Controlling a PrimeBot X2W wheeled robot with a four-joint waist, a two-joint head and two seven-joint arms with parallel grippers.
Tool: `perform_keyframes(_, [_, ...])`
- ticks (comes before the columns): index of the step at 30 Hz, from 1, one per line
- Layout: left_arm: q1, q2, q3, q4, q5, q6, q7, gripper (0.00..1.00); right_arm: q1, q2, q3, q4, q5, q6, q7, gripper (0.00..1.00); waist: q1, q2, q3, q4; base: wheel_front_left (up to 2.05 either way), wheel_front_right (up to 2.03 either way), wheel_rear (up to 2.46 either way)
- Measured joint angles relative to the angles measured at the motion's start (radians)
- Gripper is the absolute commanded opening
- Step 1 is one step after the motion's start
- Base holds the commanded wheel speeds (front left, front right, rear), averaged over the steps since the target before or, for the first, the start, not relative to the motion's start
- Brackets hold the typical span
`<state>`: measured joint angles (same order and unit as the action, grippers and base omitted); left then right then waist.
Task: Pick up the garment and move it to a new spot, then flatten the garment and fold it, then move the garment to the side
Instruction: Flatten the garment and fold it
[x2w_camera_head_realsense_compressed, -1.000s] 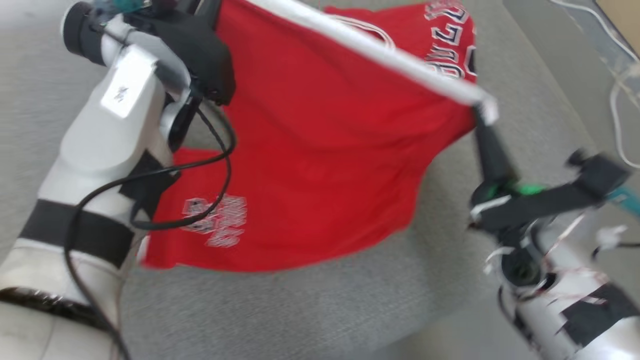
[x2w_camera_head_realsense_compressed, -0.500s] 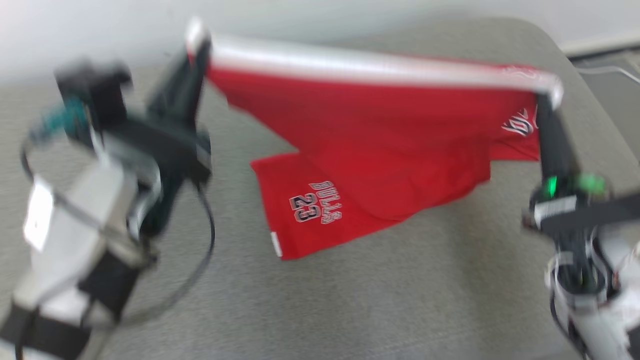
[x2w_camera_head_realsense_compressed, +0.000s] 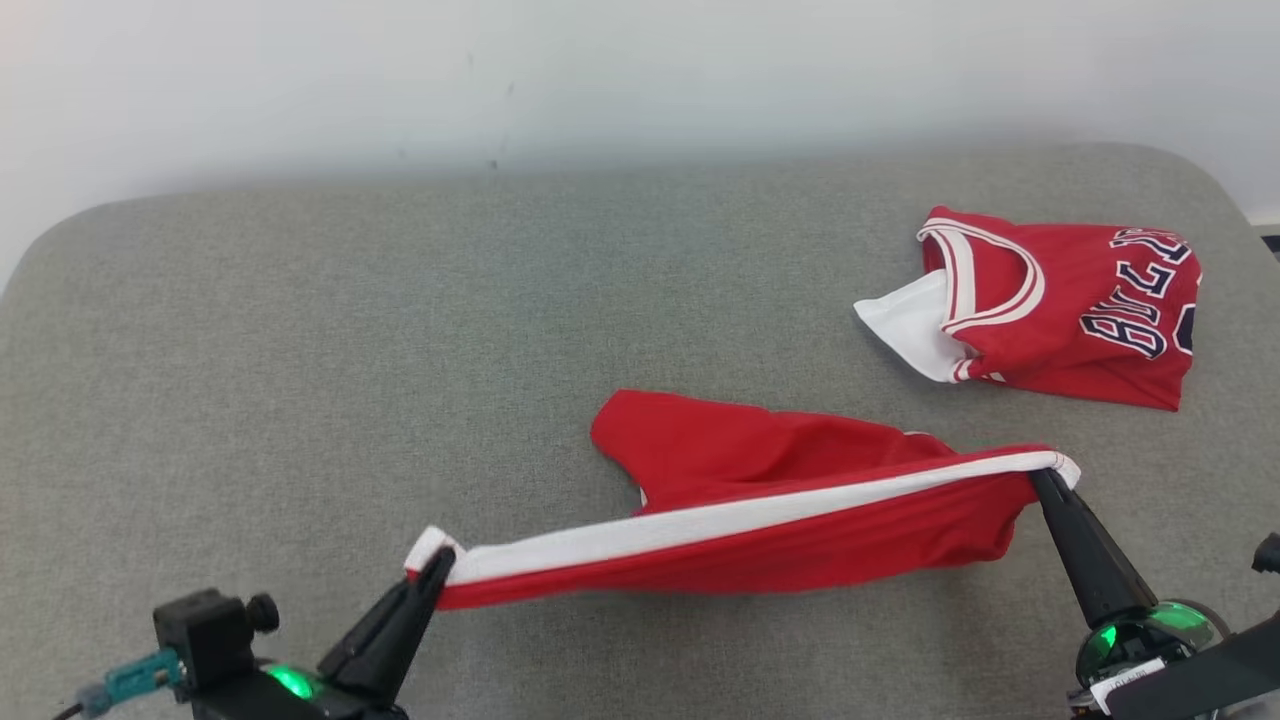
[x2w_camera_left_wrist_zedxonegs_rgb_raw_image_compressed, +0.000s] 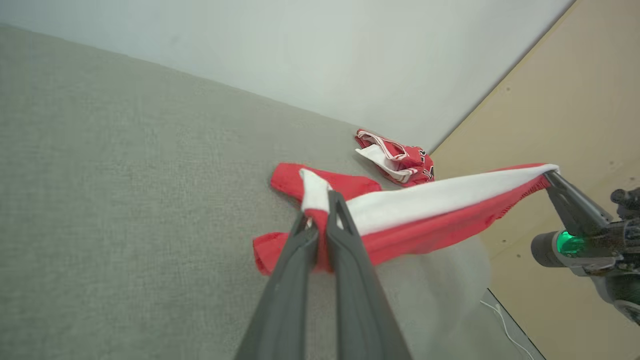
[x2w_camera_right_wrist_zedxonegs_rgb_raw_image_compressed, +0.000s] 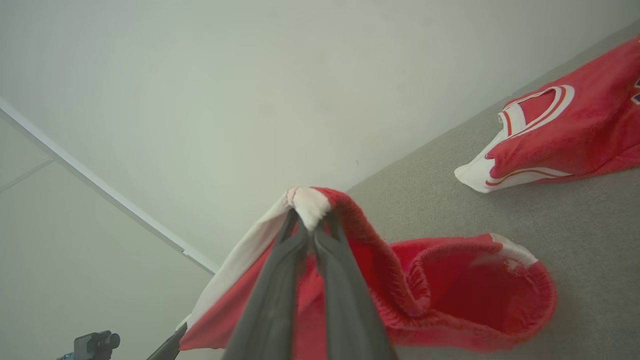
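In the head view the left gripper (x2w_camera_head_realsense_compressed: 440, 562) rises from the lower left corner, its dark fingers slanting up and to the right. The right gripper (x2w_camera_head_realsense_compressed: 1047, 480) rises from the lower right corner, slanting up and to the left. Each is clamped on one end of the white band (x2w_camera_head_realsense_compressed: 720, 520) of the red shorts (x2w_camera_head_realsense_compressed: 760, 455). The band runs taut between the two tips, lower at its left end and higher at its right. A green light (x2w_camera_head_realsense_compressed: 290, 682) glows at the base of each gripper.

The shorts sit in the lower middle of the frame. The band hangs above the grey cushion (x2w_camera_head_realsense_compressed: 400, 350), while the red cloth behind it sags down and lies bunched on the cushion toward the centre.

In the left wrist view that arm's two fingers (x2w_camera_left_wrist_zedxonegs_rgb_raw_image_compressed: 300, 250) press together at mid-frame on a pinch of band and red cloth. The right gripper, at the right edge of that view, holds the far end. In the right wrist view the fingers meet on a white fold of band at the centre, and an open loop of red cloth lies on the cushion at the lower right.

A folded red jersey (x2w_camera_head_realsense_compressed: 1080, 310) lies at the upper right of the head view, well apart from the shorts. A pale wall (x2w_camera_head_realsense_compressed: 600, 80) stands along the top.
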<state>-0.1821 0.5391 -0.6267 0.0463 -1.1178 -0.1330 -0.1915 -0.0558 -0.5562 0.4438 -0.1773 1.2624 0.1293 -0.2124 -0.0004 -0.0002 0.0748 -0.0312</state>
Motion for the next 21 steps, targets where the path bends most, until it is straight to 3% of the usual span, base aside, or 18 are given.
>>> perform_keyframes(3, [0.016, 0.013, 0.003, -0.024, -0.018, 0.0, 0.016, 0.0, -0.016, -0.003, 0.006, 0.001, 0.008, 0.0, 0.008, 0.0, 0.0001, 0.0001, 0.017, 0.002, 0.0, 0.0, 0.0])
perform_keyframes(8, [-0.135, 0.024, 0.051, -0.039, -0.031, 0.001, 0.049, 0.0, -0.229, 0.04, 0.043, 0.046, 0.007, 0.0, 0.059, 0.0, 0.0003, 0.0001, 0.055, -0.011, 0.0, 0.0, 0.0])
perform_keyframes(11, [-0.292, 0.022, 0.074, -0.005, -0.047, 0.001, 0.102, 0.0, -0.394, 0.099, 0.049, 0.128, 0.009, 0.0, 0.091, 0.0, 0.0004, 0.0001, 0.081, -0.02, 0.0, 0.0, 0.0])
perform_keyframes(17, [-0.645, -0.023, 0.065, 0.2, -0.041, 0.002, 0.248, 0.0, -0.769, 0.219, 0.046, 0.367, 0.038, -0.002, 0.167, 0.0, 0.0006, 0.0004, 0.132, -0.039, 0.0, 0.0, 0.0])
perform_keyframes(21, [-0.979, -0.087, 0.149, 0.353, 0.021, 0.023, 0.214, 0.0, -1.071, 0.336, -0.022, 0.563, 0.058, -0.002, 0.17, 0.0, 0.0007, 0.0004, 0.177, -0.057, 0.0, 0.0, 0.0])
